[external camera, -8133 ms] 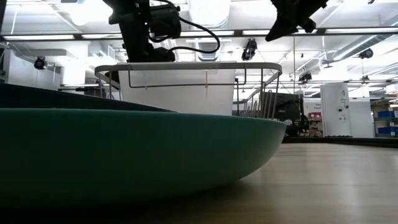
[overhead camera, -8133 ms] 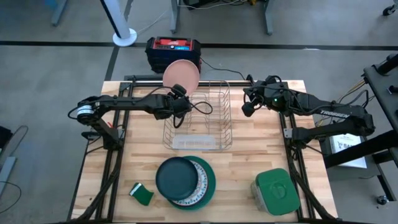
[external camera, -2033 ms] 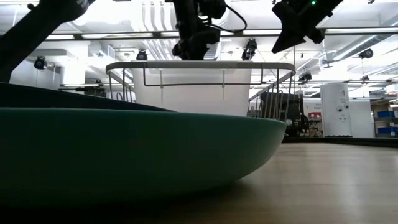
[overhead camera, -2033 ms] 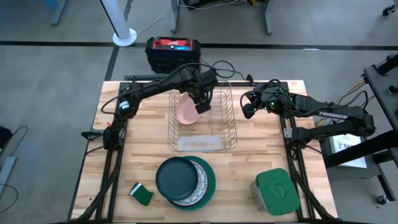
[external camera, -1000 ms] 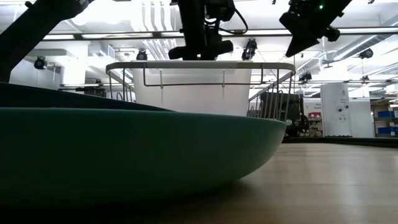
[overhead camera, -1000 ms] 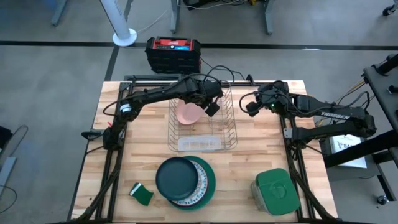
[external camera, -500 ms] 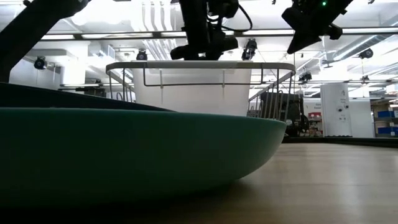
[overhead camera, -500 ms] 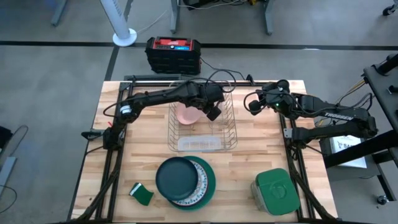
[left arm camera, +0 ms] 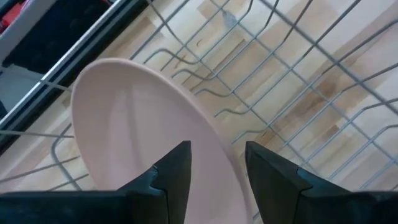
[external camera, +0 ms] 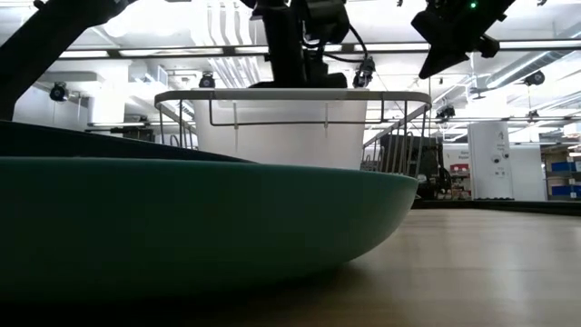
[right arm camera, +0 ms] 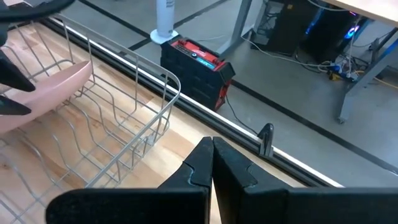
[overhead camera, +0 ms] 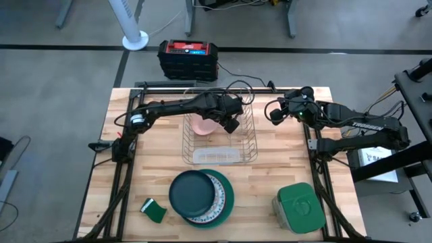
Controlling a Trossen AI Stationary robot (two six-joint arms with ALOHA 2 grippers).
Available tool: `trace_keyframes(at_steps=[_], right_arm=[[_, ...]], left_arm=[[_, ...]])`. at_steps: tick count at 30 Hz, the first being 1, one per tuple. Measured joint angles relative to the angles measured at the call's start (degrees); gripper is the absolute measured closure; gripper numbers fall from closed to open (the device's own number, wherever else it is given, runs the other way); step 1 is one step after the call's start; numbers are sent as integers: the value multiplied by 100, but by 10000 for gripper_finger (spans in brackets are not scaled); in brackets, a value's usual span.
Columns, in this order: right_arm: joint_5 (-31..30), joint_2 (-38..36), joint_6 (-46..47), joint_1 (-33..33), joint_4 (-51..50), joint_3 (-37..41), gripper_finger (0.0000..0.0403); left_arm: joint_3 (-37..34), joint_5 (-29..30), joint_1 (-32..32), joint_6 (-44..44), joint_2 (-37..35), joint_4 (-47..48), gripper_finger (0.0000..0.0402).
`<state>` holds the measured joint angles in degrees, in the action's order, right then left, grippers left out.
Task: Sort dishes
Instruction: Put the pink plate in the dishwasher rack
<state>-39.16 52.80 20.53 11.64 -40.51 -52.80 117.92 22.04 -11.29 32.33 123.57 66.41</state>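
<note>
The left gripper is spread apart over the pink plate, which lies tilted in the wire dish rack. Far right, the right gripper waits, pressed together.

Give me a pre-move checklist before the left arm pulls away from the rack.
1. Pink plate seated in the rack: not yet, it lies tilted on the wires.
2. Left gripper released: ok, fingers apart astride the plate's rim, gaps on both sides.
3. Plate stable once alone: cannot tell, it leans and its foot is hidden.
4. Right gripper out of the way: ok, shut, hovering off the rack's right side.
5. Next plates ready: ok, dark teal plate tops the stack at the table's front.
6. Wires clear of the left fingers for a lift: cannot tell.
</note>
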Motion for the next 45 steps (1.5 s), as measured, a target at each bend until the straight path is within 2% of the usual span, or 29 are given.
trace_keyframes(at_steps=[5,14,19,28,31,39,45], right_arm=[[3,0,0,0,0,0,403],[4,0,-4,0,2,0,403],[5,0,-7,0,2,0,403],[7,0,-13,0,2,0,403],[7,0,-14,0,2,0,403],[9,0,-49,0,2,0,403],[17,0,-65,0,4,79,403]], left_arm=[[-263,-4,0,8,-3,-173,260],[-336,-5,0,2,-3,-250,267],[-336,-8,2,-52,-3,-259,297],[-309,-83,2,-117,-3,-226,378],[-142,-92,37,-187,-3,-45,396],[771,-47,125,-407,-3,682,396],[1383,-57,296,-1187,-1,745,396]])
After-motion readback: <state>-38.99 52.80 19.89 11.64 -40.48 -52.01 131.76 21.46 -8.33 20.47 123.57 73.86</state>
